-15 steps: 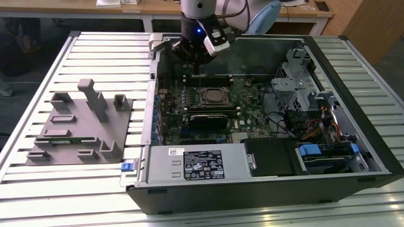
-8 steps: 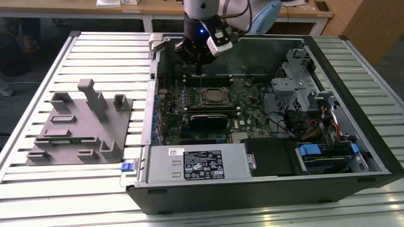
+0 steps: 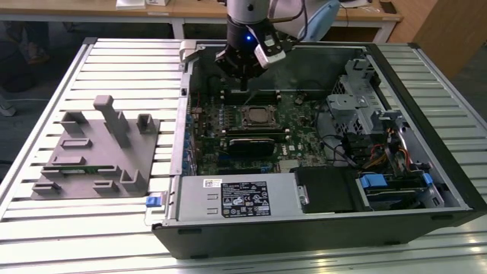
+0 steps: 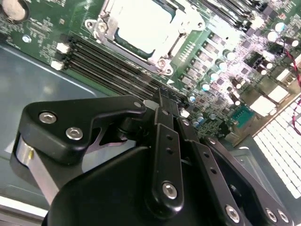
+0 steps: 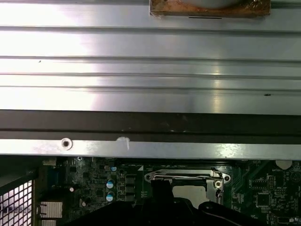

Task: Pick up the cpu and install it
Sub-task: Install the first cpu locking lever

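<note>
In the socket, pale square cpu, seemingly seated

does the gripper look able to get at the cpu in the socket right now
Probably yes: the gripper hangs inside the open case just beyond the cpu, with nothing between them and the case side off.

gripper: fingertips dark against dark case interior in the exterior view, gap unreadable
gripper, second wrist view: black linkage covers the tips
cpu: overexposed pale square in the socket, cut off by frame edge; surface detail washed out
cpu, first wrist view: sliver visible, rest behind dark gripper body
socket frame: lower half hidden
arm: cropped by frame edge in the exterior view
grey tray: slot contents too small to tell
brown block: cut off by frame edge, identity unclear
</note>
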